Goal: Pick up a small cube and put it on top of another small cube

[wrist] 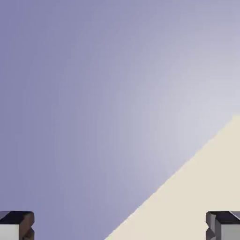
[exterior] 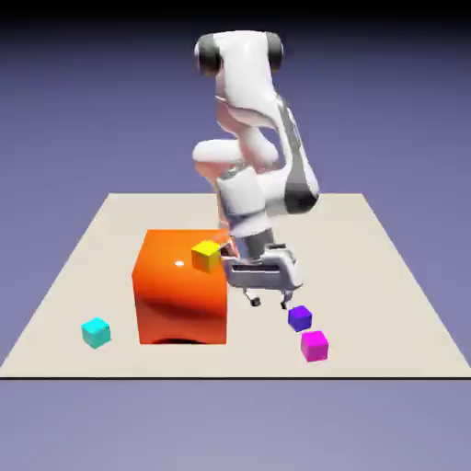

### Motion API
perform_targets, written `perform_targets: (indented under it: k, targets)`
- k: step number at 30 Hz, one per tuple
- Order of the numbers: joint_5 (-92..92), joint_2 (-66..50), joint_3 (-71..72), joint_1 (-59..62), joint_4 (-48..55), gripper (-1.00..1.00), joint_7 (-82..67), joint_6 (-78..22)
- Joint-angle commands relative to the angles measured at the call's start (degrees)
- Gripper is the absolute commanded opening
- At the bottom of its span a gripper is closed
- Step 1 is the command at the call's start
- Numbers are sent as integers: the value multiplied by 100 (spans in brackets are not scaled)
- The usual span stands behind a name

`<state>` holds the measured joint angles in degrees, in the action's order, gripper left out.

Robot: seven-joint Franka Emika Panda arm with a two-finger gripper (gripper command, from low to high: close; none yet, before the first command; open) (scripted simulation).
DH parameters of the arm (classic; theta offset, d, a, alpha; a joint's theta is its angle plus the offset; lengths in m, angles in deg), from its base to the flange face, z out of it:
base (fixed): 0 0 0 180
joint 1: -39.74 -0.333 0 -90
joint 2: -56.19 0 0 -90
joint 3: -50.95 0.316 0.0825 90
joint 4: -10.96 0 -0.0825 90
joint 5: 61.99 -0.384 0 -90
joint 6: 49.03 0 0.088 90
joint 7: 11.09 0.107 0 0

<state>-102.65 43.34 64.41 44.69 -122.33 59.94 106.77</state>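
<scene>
From my station I see the gripper [exterior: 269,304] with its fingers spread wide, nothing between them. The magenta cube [exterior: 315,346] sits near right on the table [exterior: 396,354], just beside the purple cube [exterior: 300,318]; the yellow cube [exterior: 206,257] is farther left, at the orange block [exterior: 181,299].

magenta cube [exterior: 315,346]: small, bright, on desk [exterior: 396,345] | yellow cube [exterior: 206,257]: small, atop big orange block [exterior: 181,299]

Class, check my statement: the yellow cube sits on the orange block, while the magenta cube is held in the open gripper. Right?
Not quite: the magenta cube lies on the table, outside the open gripper, as the exterior view shows.
</scene>
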Motion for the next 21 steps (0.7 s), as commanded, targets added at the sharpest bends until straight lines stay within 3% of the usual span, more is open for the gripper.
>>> perform_targets:
  k: [1, 10, 16, 17, 21]
  targets:
    - [-78, -186, 197, 208, 49, 0, 182, -197]
    - [-594, -1611, 1839, 1974, 361, 0, 1640, -1819]
    - [-807, -2545, 1880, 1584, 584, 0, 1349, -1003]
    - [-807, -2545, 1880, 1584, 584, -100, 1349, -1003]
    - [-665, -1923, 1852, 1844, 435, -100, 1543, -1546]
